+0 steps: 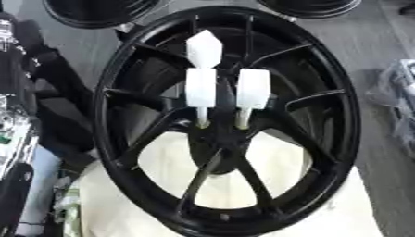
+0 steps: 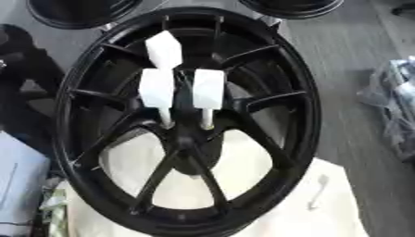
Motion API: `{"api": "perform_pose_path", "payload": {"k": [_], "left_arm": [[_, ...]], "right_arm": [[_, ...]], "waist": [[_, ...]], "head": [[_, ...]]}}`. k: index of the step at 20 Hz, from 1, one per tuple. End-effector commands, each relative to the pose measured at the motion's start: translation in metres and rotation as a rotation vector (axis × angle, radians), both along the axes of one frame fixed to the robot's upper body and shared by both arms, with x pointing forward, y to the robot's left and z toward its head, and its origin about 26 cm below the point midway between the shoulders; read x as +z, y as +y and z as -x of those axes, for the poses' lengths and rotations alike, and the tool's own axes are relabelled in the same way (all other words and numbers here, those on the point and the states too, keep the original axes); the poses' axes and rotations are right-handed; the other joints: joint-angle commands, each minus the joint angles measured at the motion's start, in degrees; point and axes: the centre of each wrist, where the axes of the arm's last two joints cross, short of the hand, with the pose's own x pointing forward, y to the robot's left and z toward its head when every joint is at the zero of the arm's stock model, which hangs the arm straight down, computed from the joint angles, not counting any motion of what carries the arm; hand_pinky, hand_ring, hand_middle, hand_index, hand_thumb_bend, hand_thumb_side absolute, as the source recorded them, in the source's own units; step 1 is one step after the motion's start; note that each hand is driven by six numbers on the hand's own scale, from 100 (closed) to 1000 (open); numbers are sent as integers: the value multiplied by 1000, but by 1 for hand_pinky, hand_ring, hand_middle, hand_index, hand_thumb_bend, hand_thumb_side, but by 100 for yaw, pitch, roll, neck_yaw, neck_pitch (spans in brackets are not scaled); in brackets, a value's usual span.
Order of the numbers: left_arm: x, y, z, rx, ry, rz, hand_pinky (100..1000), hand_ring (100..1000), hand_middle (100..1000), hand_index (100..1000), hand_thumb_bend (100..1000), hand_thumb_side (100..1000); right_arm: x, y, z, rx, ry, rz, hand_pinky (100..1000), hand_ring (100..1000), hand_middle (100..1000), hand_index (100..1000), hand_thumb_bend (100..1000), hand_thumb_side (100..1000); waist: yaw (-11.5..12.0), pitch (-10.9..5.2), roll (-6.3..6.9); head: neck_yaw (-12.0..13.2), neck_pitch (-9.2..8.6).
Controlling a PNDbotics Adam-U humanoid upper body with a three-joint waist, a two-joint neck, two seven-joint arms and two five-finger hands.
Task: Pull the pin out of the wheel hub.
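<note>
Hands: both robot hands are set wide open.
Pins: three white pins (image 1: 201, 90) stick up from the middle of the hub, two side by side, one behind them.
Wheel hub (image 1: 122, 83): big black spoked rim, lying tilted, filling most of the view.
Underneath: a cream cloth (image 1: 340, 208) under its near edge.
Around: more black rims (image 1: 97, 11) at the far edge, grey floor.

Grey floor (image 1: 381, 41), cream cloth (image 1: 340, 213) below, clear plastic bag (image 2: 397, 106) at right
</note>
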Motion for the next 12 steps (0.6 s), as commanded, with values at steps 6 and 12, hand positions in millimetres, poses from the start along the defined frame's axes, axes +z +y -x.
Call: {"api": "perform_pose_path", "payload": {"k": [6,12], "left_arm": [[9,3,1,-5,-23,-30,685,854,736,723,110,859],[8,-3,0,-34,-14,-37,686,855,736,724,109,861]], "right_arm": [[22,14,-6,-22,-214,-291,840,771,699,855,100,687],[35,33,-24,152,-304,-522,845,759,688,838,100,705]], "waist": [[-2,-114,-1],[58,-129,14]], "head": [[-25,-75],[-59,-92]]}}
